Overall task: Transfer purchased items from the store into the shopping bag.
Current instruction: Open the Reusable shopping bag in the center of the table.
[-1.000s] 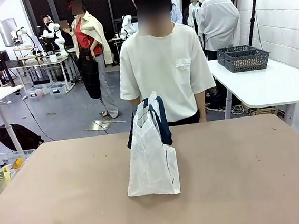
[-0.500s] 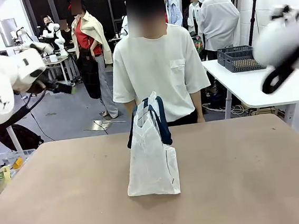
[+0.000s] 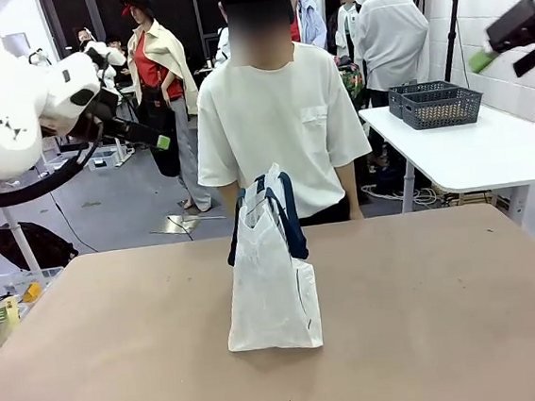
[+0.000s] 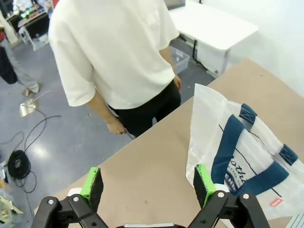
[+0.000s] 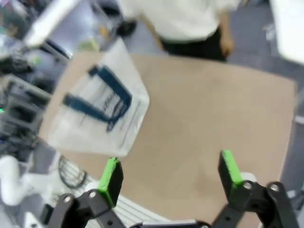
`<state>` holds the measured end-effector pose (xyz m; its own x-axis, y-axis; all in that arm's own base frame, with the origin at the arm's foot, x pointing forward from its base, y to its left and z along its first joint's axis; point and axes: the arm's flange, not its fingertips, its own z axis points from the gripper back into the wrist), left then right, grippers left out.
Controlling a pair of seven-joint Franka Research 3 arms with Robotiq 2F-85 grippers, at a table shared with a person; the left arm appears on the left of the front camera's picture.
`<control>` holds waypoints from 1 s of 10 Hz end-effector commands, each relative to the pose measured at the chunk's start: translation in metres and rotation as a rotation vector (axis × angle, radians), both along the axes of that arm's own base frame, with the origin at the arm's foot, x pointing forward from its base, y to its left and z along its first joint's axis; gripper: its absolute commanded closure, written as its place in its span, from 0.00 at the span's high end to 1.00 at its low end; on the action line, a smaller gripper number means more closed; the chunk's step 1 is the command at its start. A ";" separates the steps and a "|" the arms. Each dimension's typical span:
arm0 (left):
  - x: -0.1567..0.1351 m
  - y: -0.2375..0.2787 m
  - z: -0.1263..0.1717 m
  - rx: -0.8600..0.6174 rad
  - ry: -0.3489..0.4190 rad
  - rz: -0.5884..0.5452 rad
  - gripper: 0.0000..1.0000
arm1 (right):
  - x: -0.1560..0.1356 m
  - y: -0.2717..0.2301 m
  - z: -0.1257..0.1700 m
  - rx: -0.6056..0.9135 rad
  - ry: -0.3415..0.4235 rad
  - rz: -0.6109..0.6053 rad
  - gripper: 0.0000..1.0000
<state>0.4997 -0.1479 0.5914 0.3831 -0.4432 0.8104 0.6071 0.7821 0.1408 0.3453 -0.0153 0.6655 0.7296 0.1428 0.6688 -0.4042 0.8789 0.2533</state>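
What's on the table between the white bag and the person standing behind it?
Nothing. In the left wrist view, the table is bare between the shopping bag and the person at its far edge.

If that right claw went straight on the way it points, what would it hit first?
The right gripper would probably meet the bare table, beside the shopping bag; depth is unclear.

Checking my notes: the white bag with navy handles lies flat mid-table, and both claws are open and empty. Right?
Not quite: the bag stands upright, not flat, as the front view shows. It is in the middle of the table, and the left claw and right claw are open and empty.
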 end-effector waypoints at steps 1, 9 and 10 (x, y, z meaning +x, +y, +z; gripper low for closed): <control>0.026 -0.034 0.003 0.131 0.018 -0.005 1.00 | 0.004 0.025 -0.005 -0.107 0.052 0.049 1.00; 0.028 -0.082 -0.017 0.178 0.037 -0.076 1.00 | -0.004 0.050 -0.010 -0.132 0.045 0.118 1.00; 0.029 -0.087 -0.017 0.186 0.048 -0.082 1.00 | -0.002 0.053 -0.012 -0.118 0.028 0.113 1.00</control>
